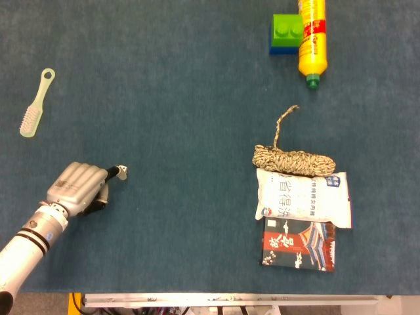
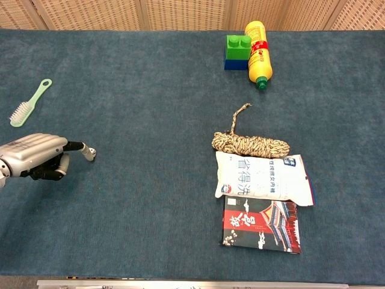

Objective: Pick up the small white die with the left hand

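Note:
The small white die (image 1: 123,172) (image 2: 91,154) lies on the blue cloth at the left. My left hand (image 1: 79,186) (image 2: 34,155) rests just left of it, knuckles up and most fingers curled in. One outstretched pale fingertip (image 1: 114,172) (image 2: 79,146) touches the die's left side and partly covers it. The thumb stays tucked under the hand, away from the die, so nothing pinches it. My right hand appears in neither view.
A pale green brush (image 1: 36,104) (image 2: 28,104) lies beyond the hand. To the right are a rope coil (image 1: 293,158), a white packet (image 1: 303,195) and a dark booklet (image 1: 298,245). A green-blue block (image 1: 285,33) and a yellow bottle (image 1: 312,42) sit at the back.

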`<action>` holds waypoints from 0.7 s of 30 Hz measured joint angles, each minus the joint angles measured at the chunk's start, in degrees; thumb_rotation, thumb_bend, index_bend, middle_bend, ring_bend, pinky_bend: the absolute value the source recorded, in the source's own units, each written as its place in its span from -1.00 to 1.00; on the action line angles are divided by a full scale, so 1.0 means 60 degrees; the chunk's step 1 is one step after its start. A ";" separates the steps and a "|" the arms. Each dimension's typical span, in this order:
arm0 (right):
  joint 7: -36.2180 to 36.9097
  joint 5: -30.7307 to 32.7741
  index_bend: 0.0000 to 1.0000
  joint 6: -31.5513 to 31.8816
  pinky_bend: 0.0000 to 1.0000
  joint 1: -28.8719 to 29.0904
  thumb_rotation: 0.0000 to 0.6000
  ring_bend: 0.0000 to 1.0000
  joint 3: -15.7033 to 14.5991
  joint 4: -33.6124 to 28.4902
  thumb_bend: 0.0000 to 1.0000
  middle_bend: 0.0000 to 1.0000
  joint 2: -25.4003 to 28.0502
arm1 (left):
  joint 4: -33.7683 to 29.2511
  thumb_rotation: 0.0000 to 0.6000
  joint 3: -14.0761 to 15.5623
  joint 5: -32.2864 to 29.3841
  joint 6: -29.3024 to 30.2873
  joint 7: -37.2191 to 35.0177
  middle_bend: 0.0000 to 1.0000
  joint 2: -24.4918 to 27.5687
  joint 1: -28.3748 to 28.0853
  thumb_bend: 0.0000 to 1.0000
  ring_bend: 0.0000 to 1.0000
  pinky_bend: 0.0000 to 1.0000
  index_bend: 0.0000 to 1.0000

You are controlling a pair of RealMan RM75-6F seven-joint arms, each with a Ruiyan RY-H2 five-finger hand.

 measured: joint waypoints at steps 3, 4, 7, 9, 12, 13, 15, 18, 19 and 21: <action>-0.0004 -0.0001 -0.12 -0.0004 -0.45 0.0000 1.00 -0.63 -0.0003 -0.0002 -0.73 -0.57 0.0000 | 0.0036 1.00 -0.0044 -0.0070 0.0044 0.0037 1.00 -0.0019 -0.0007 0.81 1.00 1.00 -0.45; -0.0005 0.0001 -0.12 -0.0008 -0.45 0.0000 1.00 -0.63 -0.0005 -0.0002 -0.73 -0.57 -0.0001 | 0.0046 1.00 -0.0061 -0.0092 0.0071 0.0048 1.00 -0.0024 -0.0006 0.81 1.00 1.00 -0.45; -0.0018 0.0009 -0.12 -0.0037 -0.45 0.0009 1.00 -0.63 -0.0014 0.0002 -0.73 -0.57 -0.0005 | 0.0071 1.00 -0.0111 -0.0159 0.0141 0.0113 1.00 -0.0032 -0.0005 0.81 1.00 1.00 -0.44; -0.0026 0.0011 -0.12 -0.0052 -0.45 0.0014 1.00 -0.63 -0.0019 0.0004 -0.73 -0.57 -0.0011 | 0.0068 1.00 -0.0165 -0.0215 0.0205 0.0141 1.00 -0.0028 -0.0007 0.81 1.00 1.00 -0.44; -0.0038 0.0017 -0.12 -0.0062 -0.45 0.0019 1.00 -0.63 -0.0022 0.0014 -0.73 -0.57 -0.0022 | 0.0046 1.00 -0.0216 -0.0254 0.0238 0.0191 1.00 -0.0019 -0.0035 0.81 1.00 1.00 -0.44; -0.0040 0.0018 -0.12 -0.0064 -0.45 0.0022 1.00 -0.63 -0.0021 0.0015 -0.73 -0.57 -0.0026 | 0.0042 1.00 -0.0225 -0.0258 0.0239 0.0204 1.00 -0.0023 -0.0045 0.81 1.00 1.00 -0.44; -0.0047 0.0020 -0.12 -0.0065 -0.45 0.0022 1.00 -0.63 -0.0023 0.0019 -0.73 -0.57 -0.0032 | 0.0048 1.00 -0.0235 -0.0266 0.0239 0.0248 1.00 -0.0047 -0.0066 0.81 1.00 1.00 -0.44; -0.0056 0.0023 -0.12 -0.0076 -0.45 0.0025 1.00 -0.63 -0.0029 0.0026 -0.73 -0.57 -0.0037 | 0.0081 1.00 -0.0264 -0.0295 0.0246 0.0308 1.00 -0.0112 -0.0093 0.81 1.00 1.00 -0.44; -0.0057 0.0022 -0.12 -0.0078 -0.45 0.0025 1.00 -0.63 -0.0032 0.0026 -0.73 -0.57 -0.0037 | 0.0092 1.00 -0.0278 -0.0308 0.0255 0.0324 1.00 -0.0138 -0.0100 0.81 1.00 1.00 -0.44; -0.0053 0.0028 -0.12 -0.0085 -0.45 0.0026 1.00 -0.63 -0.0031 0.0030 -0.73 -0.57 -0.0036 | 0.0108 1.00 -0.0309 -0.0328 0.0276 0.0361 1.00 -0.0193 -0.0119 0.81 1.00 1.00 -0.44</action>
